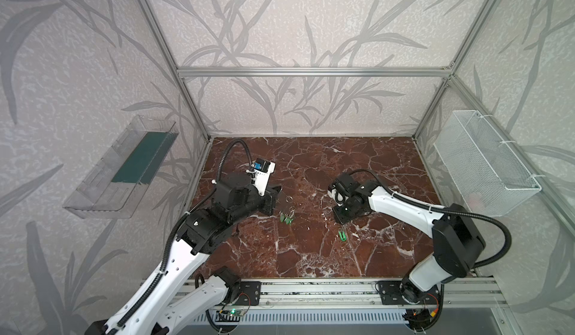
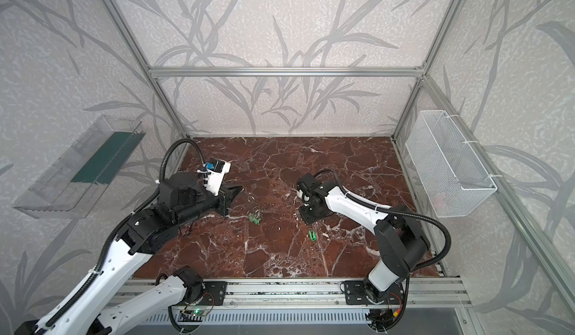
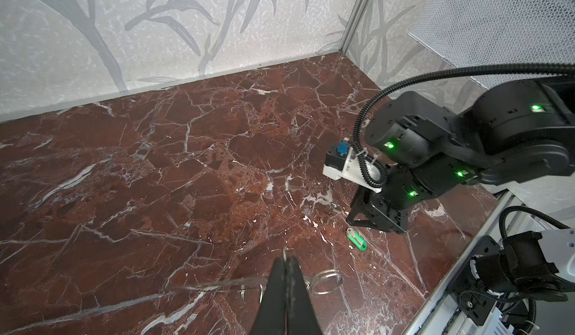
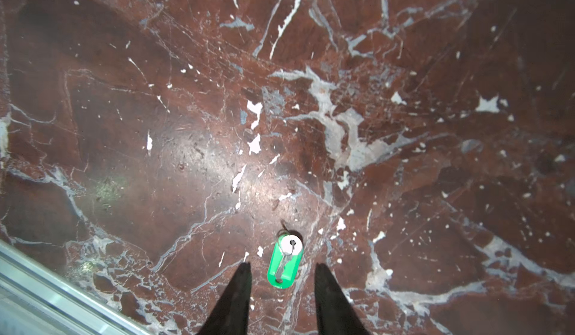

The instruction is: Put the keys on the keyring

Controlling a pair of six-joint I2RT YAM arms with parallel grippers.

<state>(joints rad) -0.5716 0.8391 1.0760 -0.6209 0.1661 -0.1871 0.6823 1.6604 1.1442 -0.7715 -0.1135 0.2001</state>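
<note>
My left gripper (image 3: 285, 260) is shut on a thin silver wire loop, the keyring (image 3: 217, 285), whose wire pokes out between the closed fingertips. A small split ring (image 3: 326, 282) hangs beside it. In both top views the left gripper (image 1: 278, 197) (image 2: 239, 191) holds this ring (image 1: 289, 199) above the marble, and green-tagged keys (image 1: 286, 219) (image 2: 255, 218) dangle below it. A single key on a green tag (image 4: 284, 263) (image 1: 342, 235) (image 3: 357, 238) lies flat on the table. My right gripper (image 4: 282, 268) (image 1: 342, 216) hovers open over it, one finger on each side, not touching.
The red-brown marble table (image 1: 357, 162) is walled in on three sides. A white mesh basket (image 1: 485, 162) hangs on the right wall and a clear plastic tray (image 1: 124, 168) on the left wall. An aluminium rail (image 1: 311, 290) runs along the front edge.
</note>
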